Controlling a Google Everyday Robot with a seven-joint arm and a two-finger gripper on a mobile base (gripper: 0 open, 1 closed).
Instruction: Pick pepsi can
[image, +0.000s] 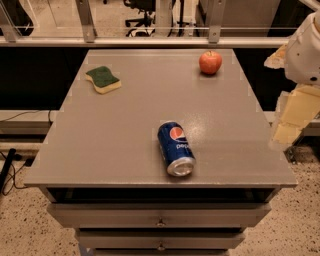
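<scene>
The pepsi can (175, 147) lies on its side on the grey table top (125, 125), near the front edge and a little right of centre. Its silver end faces the front and its logo faces up. My gripper (292, 112) hangs at the right edge of the view, beyond the table's right side, well to the right of the can and apart from it. It holds nothing that I can see.
A red apple (210, 62) stands at the back right of the table. A green and yellow sponge (103, 79) lies at the back left. Drawers (160, 217) sit under the front edge. A glass railing (150, 35) runs behind the table.
</scene>
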